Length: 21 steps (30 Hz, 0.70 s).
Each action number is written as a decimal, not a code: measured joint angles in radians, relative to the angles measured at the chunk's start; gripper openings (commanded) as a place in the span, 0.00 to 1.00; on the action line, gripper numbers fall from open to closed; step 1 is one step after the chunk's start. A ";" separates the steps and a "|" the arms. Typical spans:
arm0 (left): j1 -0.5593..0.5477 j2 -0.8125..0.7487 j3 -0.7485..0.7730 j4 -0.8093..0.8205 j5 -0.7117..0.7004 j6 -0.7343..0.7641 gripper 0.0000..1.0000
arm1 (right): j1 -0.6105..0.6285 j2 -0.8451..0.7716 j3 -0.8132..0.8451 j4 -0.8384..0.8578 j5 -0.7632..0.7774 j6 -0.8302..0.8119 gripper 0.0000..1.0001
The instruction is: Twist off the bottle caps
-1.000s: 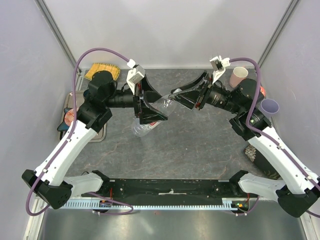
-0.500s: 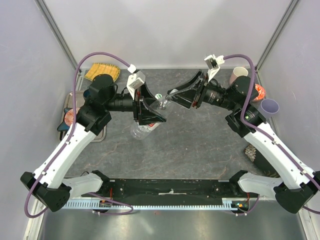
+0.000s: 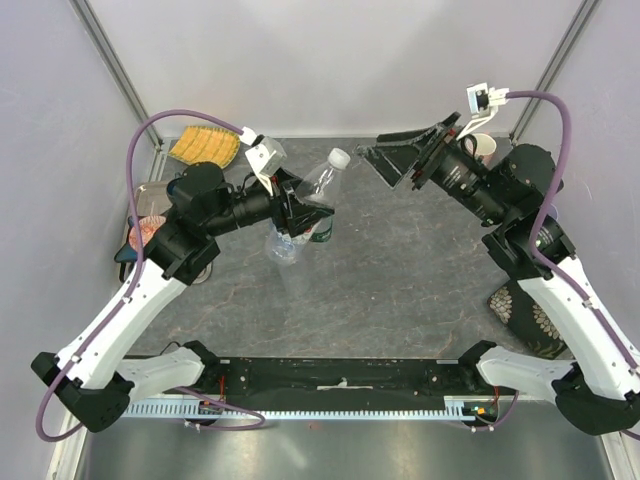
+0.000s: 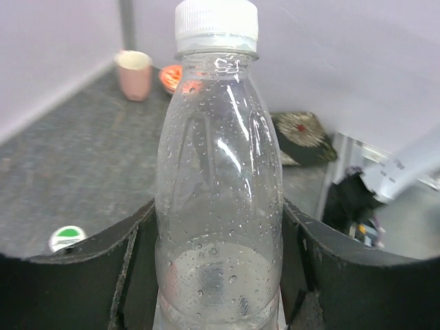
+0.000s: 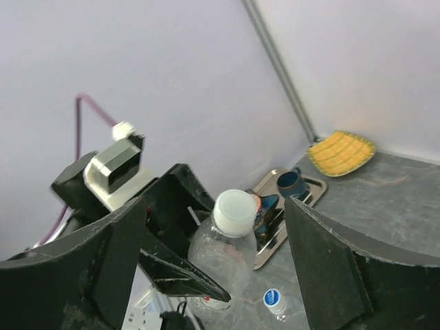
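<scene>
The left gripper [image 3: 298, 205] is clamped on the lower body of 1 clear bottle [image 4: 220, 179], holding it raised near the table's middle, its long axis tilted so the neck points up and toward the right arm. The right gripper [image 3: 378, 166] hangs apart from the neck, facing it, fingers spread wide. The plain white cap [image 4: 216, 26] looks fully seated; droplets bead the bottle's wall.

My left arm reaches toward the middle, left gripper [image 3: 303, 212] clamped on the bottle [image 3: 322, 180]. My right arm angles in from far right, right gripper [image 3: 376, 165] spread wide.
</scene>
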 measured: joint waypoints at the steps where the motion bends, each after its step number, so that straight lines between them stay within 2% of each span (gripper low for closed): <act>1: -0.015 -0.005 -0.001 0.007 -0.059 0.008 0.45 | 0.000 0.004 0.021 -0.021 0.033 0.003 0.84; 7: -0.129 -0.011 -0.003 0.042 -0.372 0.079 0.42 | 0.000 0.067 0.114 -0.103 0.125 0.035 0.82; 12: -0.222 -0.011 -0.019 0.064 -0.554 0.157 0.41 | 0.004 0.142 0.149 -0.151 0.140 0.054 0.81; 21: -0.274 -0.011 -0.045 0.070 -0.678 0.217 0.41 | 0.032 0.181 0.149 -0.193 0.143 0.053 0.76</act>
